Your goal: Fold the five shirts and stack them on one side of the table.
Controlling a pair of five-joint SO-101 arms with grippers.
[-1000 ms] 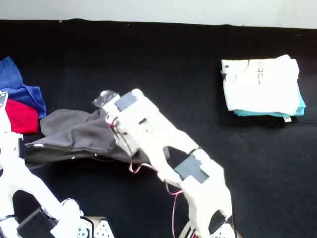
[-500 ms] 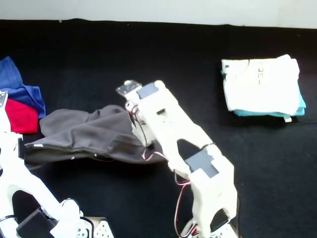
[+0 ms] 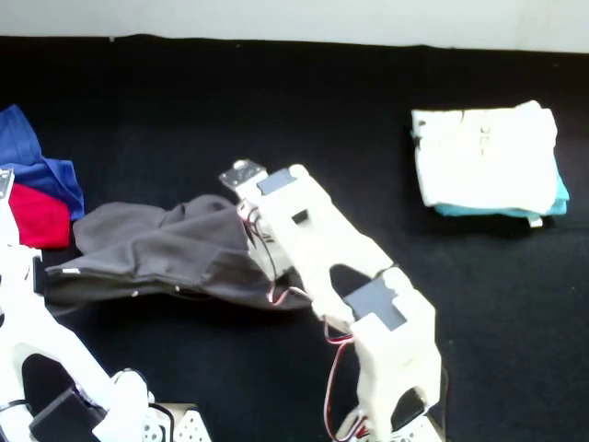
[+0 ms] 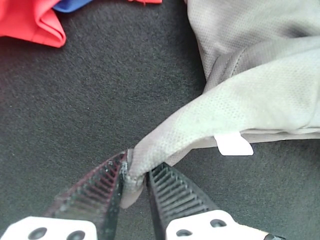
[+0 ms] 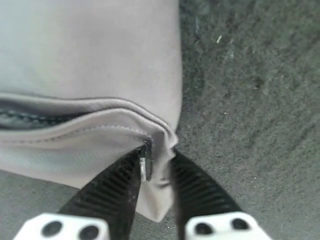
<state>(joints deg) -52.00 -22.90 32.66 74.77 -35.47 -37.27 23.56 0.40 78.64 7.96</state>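
Both tools are clamped on the crumpled grey fabric shirt point(image 3: 156, 249), which lies left of centre on the black cloth surface point(image 3: 304, 101). The left tool point(image 4: 135, 181) pinches a corner and the right tool point(image 5: 156, 170) a seamed edge. A folded white-over-teal shirt stack point(image 3: 485, 157) sits upper right. The step in hand looks like spreading; next, the shirt likely needs drawing taut and flat.

White plastic arms point(image 3: 317, 241), dark servo blocks point(image 3: 373, 305), red cables point(image 3: 326, 398), black ribbed fingers point(image 4: 169, 191).

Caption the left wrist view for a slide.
Left gripper pinching a corner of the grey shirt, red shirt nearby, on the black table.
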